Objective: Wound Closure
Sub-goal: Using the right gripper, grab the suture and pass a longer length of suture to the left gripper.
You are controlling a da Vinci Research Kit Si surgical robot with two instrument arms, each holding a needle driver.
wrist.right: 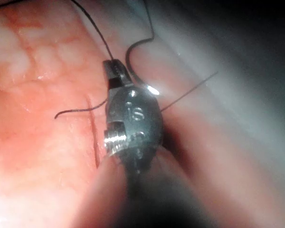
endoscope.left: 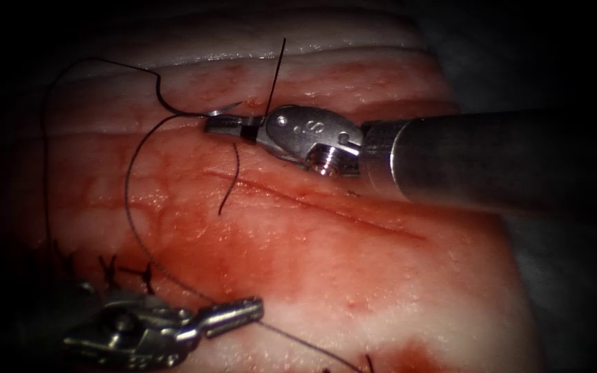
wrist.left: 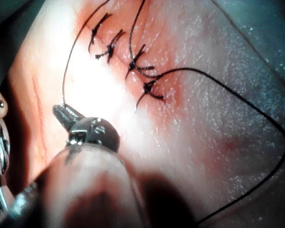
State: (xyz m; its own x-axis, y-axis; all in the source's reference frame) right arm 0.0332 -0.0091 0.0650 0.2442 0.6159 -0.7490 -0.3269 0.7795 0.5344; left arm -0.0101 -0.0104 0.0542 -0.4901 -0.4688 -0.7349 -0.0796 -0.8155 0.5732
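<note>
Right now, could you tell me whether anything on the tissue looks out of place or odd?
Nothing looks damaged. The right tool is shut on the thread, above the open cut, needle clear of the tissue. The left tool grips the thread. Red fluid smears the surface.

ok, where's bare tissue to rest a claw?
Free: the tissue below the cut, right of the left claw. Crowded: upper left, where the right claw holds thread beside the needle, seemingly out of the tissue, amid thread loops; lower left, stitches beside the left claw, shut on thread.
</note>
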